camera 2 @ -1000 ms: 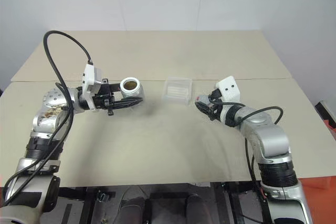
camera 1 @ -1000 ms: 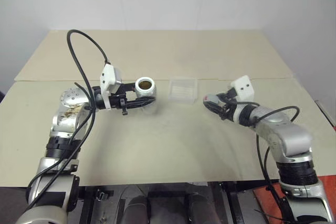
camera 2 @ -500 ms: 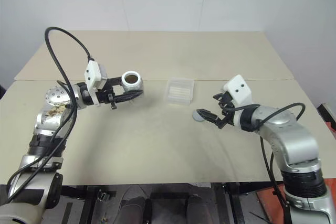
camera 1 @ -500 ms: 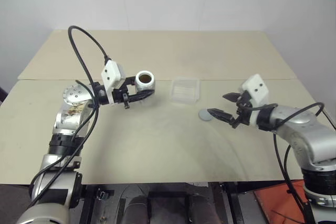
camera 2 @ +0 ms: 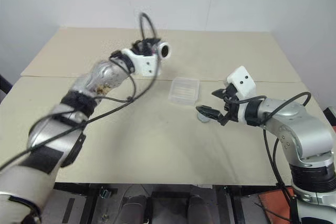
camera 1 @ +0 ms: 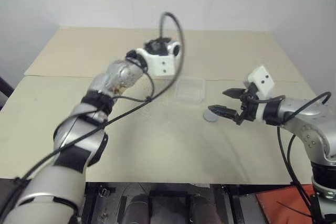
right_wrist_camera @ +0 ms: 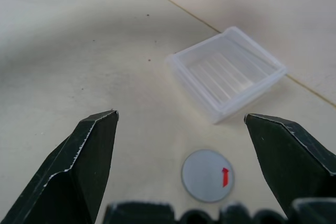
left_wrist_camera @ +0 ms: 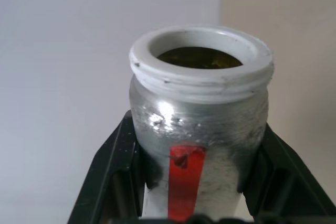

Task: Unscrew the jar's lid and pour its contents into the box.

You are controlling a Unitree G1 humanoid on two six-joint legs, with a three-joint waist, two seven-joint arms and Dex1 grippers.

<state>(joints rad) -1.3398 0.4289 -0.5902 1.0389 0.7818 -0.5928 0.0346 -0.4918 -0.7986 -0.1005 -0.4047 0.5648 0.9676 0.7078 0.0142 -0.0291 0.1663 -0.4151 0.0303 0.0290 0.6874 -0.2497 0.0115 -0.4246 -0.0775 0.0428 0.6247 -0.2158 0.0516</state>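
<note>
Swung up and across since a second ago, the left gripper [left_wrist_camera: 194, 203] clamps the open jar [left_wrist_camera: 199, 124] short of the box [camera 1: 190, 89]; tipping early would spill. Right gripper [right_wrist_camera: 194, 145] hangs open over the lid [right_wrist_camera: 208, 175] on the table.

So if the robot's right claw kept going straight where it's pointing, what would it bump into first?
Probably the table, near the lid lying flat between its open fingers. The right gripper slants slightly downward; the box sits farther ahead. Depth is hard to judge.
</note>
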